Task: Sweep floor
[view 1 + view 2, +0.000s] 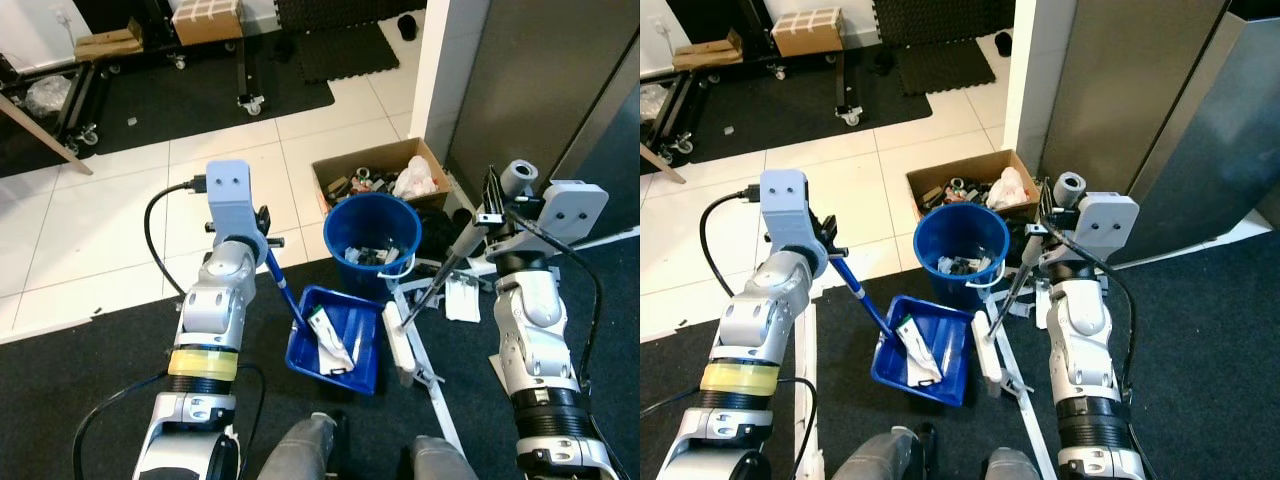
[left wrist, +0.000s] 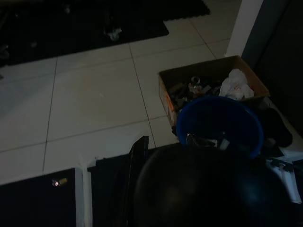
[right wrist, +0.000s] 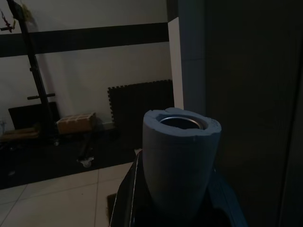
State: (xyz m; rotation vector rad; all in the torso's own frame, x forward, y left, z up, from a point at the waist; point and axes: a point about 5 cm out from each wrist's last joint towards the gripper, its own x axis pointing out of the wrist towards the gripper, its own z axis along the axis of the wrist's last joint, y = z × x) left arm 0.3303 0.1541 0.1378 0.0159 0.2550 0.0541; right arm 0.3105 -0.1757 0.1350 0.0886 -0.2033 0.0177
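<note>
Nearest, at six o'clock, a blue plastic dustpan (image 1: 335, 340) lies on dark mat holding white wrappers. The left gripper (image 1: 268, 243) clamps its thin blue handle at nine o'clock. At three o'clock the right gripper (image 1: 492, 212) grips a grey broom pole (image 1: 445, 268). A round blue bucket (image 1: 373, 232) stands beyond, before a cardboard box (image 1: 380, 178).

bucket (image 1: 373, 228) contents unclear, cardboard box (image 1: 385, 172) partly hidden
</note>
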